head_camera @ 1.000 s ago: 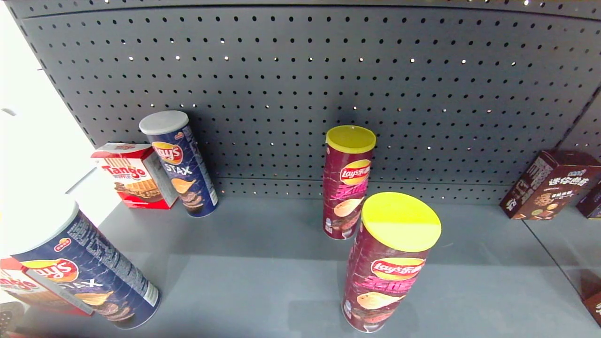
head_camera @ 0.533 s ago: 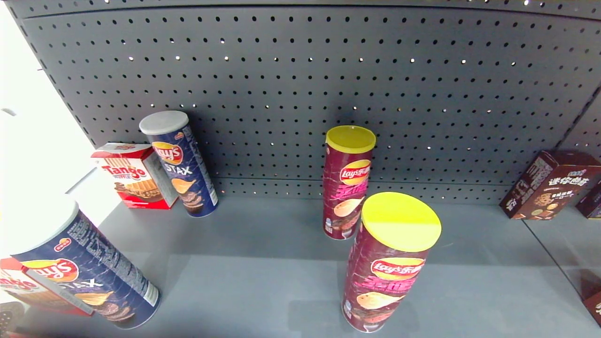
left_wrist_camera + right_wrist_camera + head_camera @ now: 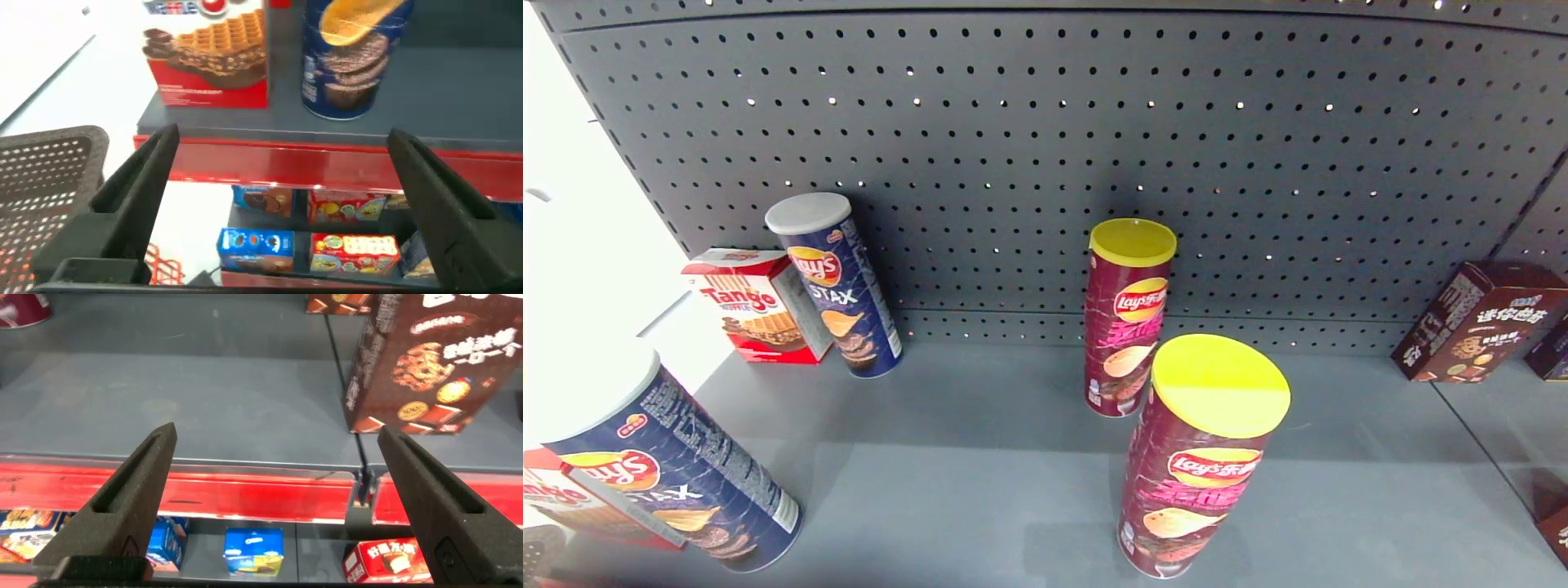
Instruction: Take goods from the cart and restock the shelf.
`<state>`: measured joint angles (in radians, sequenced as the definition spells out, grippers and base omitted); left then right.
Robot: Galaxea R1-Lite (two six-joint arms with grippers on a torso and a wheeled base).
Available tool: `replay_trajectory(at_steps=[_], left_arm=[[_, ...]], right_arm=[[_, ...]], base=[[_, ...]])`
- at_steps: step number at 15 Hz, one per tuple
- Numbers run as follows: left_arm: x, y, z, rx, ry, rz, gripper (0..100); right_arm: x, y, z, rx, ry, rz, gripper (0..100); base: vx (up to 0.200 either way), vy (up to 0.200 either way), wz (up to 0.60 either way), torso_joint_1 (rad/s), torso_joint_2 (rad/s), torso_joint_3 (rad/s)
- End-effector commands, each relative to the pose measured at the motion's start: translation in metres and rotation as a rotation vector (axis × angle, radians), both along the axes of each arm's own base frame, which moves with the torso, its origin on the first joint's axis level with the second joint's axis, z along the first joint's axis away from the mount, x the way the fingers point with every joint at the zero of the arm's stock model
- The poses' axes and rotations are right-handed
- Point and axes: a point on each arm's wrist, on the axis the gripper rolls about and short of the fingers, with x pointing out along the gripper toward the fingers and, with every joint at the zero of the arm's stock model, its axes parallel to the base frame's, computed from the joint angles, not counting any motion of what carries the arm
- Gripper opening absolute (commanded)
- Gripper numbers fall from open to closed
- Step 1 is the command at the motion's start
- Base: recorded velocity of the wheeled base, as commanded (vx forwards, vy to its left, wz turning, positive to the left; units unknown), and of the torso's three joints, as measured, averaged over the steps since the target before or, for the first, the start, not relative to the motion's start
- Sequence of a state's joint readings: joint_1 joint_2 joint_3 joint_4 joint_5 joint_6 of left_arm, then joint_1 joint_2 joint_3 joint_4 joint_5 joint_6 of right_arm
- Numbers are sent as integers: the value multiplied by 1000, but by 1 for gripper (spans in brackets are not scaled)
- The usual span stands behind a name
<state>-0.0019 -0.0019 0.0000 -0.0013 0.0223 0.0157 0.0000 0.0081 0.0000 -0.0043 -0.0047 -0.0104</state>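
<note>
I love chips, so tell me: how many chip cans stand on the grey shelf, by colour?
Blue cans: 2
Dark red cans: 2
Total: 4

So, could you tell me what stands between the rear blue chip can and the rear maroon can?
Nothing; the head view shows bare shelf between the rear blue can and rear maroon can.
</note>
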Motion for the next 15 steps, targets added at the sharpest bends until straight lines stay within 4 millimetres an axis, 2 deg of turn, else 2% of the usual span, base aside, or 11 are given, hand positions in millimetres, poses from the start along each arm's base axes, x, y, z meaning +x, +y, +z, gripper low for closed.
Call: replay_trajectory(at_steps=[1,4,5,6,7,9,10,11,13,15], left_arm=[[0,0,0,0,2,-5,100],[0,0,0,-2,0,-5,100],[0,0,0,-2,2,-7,100],[0,0,0,-2,2,-7,100],[0,0,1,0,0,-10,100],[0,0,0,0,0,-7,100],[0,0,0,1,0,-7,100],[0,0,0,3,0,-10,100],[0,0,0,1,0,-10,100],[0,0,0,-7,2,-5,100]], right_arm=[[0,0,0,0,1,0,100],[0,0,2,-3,2,19,100],[0,1,67,-1,-59,26,100],[16,1,96,-6,19,49,100],[17,2,124,-47,-31,138,100],[40,5,160,-61,9,246,100],[59,9,165,-61,65,326,100],[69,11,165,-66,96,377,100],[108,26,156,-162,221,513,100],[130,35,141,-188,287,550,100]], base=[[0,0,0,0,0,0],[0,0,0,0,0,0],[0,0,0,0,0,0],[0,0,0,0,0,0],[0,0,0,0,0,0],[0,0,0,0,0,0],[0,0,0,0,0,0],[0,0,0,0,0,0],[0,0,0,0,0,0],[0,0,0,0,0,0]])
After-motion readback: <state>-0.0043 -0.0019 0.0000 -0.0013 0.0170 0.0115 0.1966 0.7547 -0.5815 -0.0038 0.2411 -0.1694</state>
